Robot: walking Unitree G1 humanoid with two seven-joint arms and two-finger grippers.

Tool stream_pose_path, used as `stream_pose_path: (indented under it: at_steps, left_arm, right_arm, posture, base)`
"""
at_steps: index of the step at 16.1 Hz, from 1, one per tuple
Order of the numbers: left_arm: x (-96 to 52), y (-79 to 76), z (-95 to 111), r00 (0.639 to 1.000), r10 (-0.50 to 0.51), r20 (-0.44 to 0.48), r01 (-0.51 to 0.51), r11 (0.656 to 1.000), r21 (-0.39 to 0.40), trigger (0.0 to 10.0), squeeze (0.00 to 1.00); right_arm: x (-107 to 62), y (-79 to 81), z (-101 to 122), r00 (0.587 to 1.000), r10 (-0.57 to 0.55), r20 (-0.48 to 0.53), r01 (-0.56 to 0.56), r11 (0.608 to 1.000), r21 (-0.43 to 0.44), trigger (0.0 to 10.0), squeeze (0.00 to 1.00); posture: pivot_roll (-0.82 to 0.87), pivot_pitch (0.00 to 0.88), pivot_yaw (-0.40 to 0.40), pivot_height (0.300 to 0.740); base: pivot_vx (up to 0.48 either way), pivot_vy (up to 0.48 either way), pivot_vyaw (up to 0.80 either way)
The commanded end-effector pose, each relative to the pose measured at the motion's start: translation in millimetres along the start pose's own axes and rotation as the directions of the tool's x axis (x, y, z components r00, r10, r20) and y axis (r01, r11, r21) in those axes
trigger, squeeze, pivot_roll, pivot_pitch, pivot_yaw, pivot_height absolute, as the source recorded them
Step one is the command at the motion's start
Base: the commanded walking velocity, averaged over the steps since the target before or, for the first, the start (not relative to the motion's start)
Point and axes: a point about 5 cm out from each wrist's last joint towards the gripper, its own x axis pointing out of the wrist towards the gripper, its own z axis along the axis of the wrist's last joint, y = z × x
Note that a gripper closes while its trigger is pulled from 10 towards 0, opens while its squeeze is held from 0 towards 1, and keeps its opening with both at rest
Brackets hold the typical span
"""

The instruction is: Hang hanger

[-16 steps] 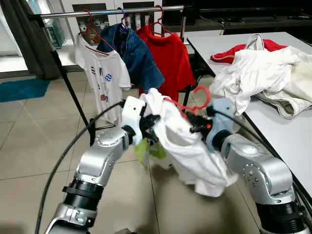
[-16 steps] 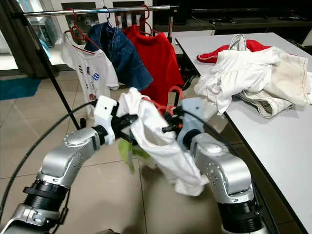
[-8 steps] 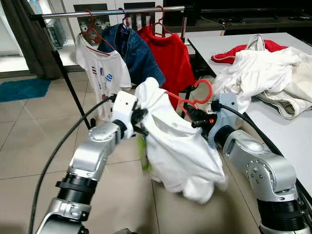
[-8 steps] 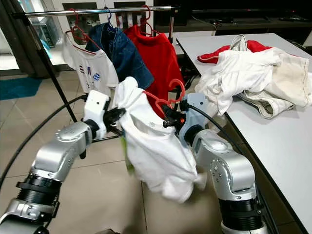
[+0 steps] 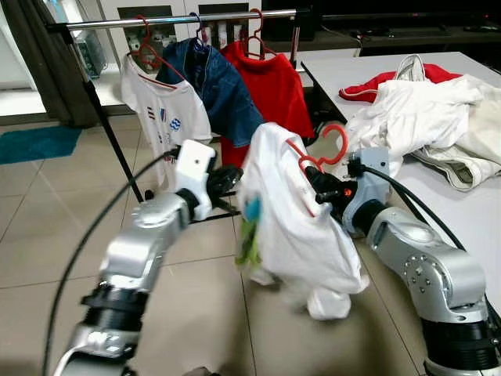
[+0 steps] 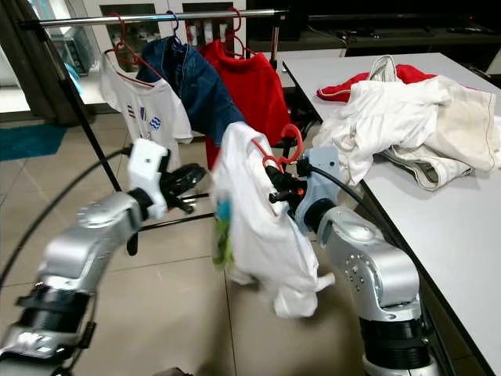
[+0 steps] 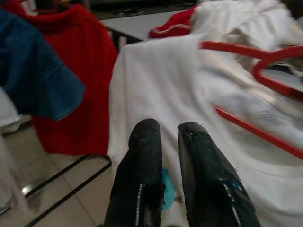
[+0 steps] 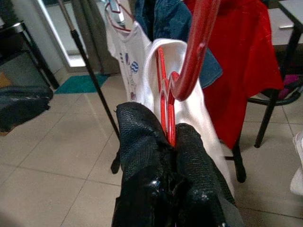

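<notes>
The red hanger (image 5: 322,151) is clamped at its neck between the black fingers of the right gripper (image 8: 171,142), so that the hook stays free above the grip for the rail (image 5: 172,19). A white shirt (image 5: 291,219) is draped over the hanger and hangs limp below it, held in the air between the two arms and in front of the desk (image 5: 462,215); the hanger is well short of the rail and has yet to be hooked on. The left gripper (image 5: 225,178) is held just beside the shirt's shoulder with nothing grasped; in the left wrist view its fingers (image 7: 142,156) lie close together with a narrow gap between them, pointing at the cloth. This placement is judged to be for steadying or straightening the garment.

The hanger is thin, smooth and glossy, probably plastic, with a curved hook. The shirt is soft, creased cotton-like cloth with a small coloured print near its hem. On the metal rail, a printed white T-shirt (image 5: 166,125), a blue denim garment (image 5: 223,94) and a red shirt (image 5: 278,94) are already hung, the denim on a blue hanger and the other two on red hangers. A crumpled heap of white and red clothes (image 5: 423,117) is left on the smooth pale desk.
</notes>
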Motion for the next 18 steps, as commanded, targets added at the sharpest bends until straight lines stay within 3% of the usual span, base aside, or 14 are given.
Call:
stream_pose_path:
  at_steps: [1,3,4,6,7,10,13,14,15,18]
  left_arm:
    - [-5.6,0.0,8,0.998,-0.042,0.038,0.041,0.999,0.029,10.0,1.0]
    - [-12.4,10.6,16,0.997,-0.017,0.072,0.014,0.999,0.043,10.0,1.0]
    - [-21.3,31.3,25,0.992,0.074,0.107,-0.08,0.996,0.048,10.0,1.0]
    - [-36.0,62.6,24,0.974,0.217,0.066,-0.223,0.968,0.111,10.0,1.0]
    - [-37.9,65.2,22,0.973,0.222,0.054,-0.228,0.965,0.13,10.0,1.0]
    - [-34.2,46.6,12,0.995,0.101,-0.005,-0.098,0.975,0.197,10.0,1.0]
    - [-24.9,28.1,-1,0.997,0.082,-0.002,-0.08,0.983,0.165,10.0,1.0]
    - [-23.6,24.5,-6,0.993,0.115,-0.03,-0.109,0.981,0.159,10.0,0.64]
    - [-27.7,12.7,-7,0.995,0.104,0.001,-0.103,0.98,0.169,10.0,0.0]
    - [-32.2,6.3,-6,0.984,0.176,0.03,-0.178,0.977,0.118,10.0,0.0]
  right_arm:
    - [-1.2,0.7,5,0.999,0.033,0.021,-0.033,0.999,-0.007,10.0,0.0]
    - [-2.8,2.6,5,0.997,0.078,0.009,-0.077,0.996,-0.038,10.0,0.0]
    - [-5.1,1.1,3,0.995,0.098,-0.018,-0.099,0.992,-0.081,10.0,0.0]
    - [-8.8,-2.5,3,0.992,0.124,-0.038,-0.128,0.981,-0.143,10.0,0.0]
    - [-9.4,-3.0,4,0.991,0.13,-0.041,-0.135,0.978,-0.157,10.0,0.0]
    - [-9.5,-4.9,11,0.993,0.111,-0.028,-0.114,0.977,-0.179,10.0,0.0]
    - [-6.1,-5.3,12,0.999,0.036,0.035,-0.031,0.991,-0.129,10.0,0.0]
    - [-6.8,-7.9,7,0.999,-0.014,0.047,0.018,0.995,-0.095,10.0,0.0]
    - [-11.7,-8.4,-8,0.997,-0.047,0.055,0.05,0.997,-0.061,10.0,0.0]
    - [-21.0,-11.3,-30,0.988,-0.149,0.05,0.15,0.989,-0.011,10.0,0.0]
  posture:
    - [-0.19,0.0,0.022,0.719]
    - [-0.19,0.0,0.019,0.719]
    - [-0.19,0.0,0.017,0.719]
    - [-0.19,0.0,0.019,0.719]
    - [-0.19,0.0,0.019,0.719]
    - [-0.2,0.0,0.026,0.719]
    - [-0.2,0.0,0.03,0.719]
    - [-0.19,0.0,0.03,0.719]
    - [-0.19,0.0,0.031,0.719]
    - [-0.17,0.0,0.038,0.719]
  base:
    - [0.0,0.0,0.0]
    - [0.0,0.0,0.0]
    - [0.0,0.0,0.0]
    - [0.0,0.0,0.0]
    - [0.0,0.0,0.0]
    - [0.0,0.0,0.0]
    - [0.0,0.0,0.0]
    - [0.0,0.0,0.0]
    - [0.0,0.0,0.0]
    - [0.0,0.0,0.0]
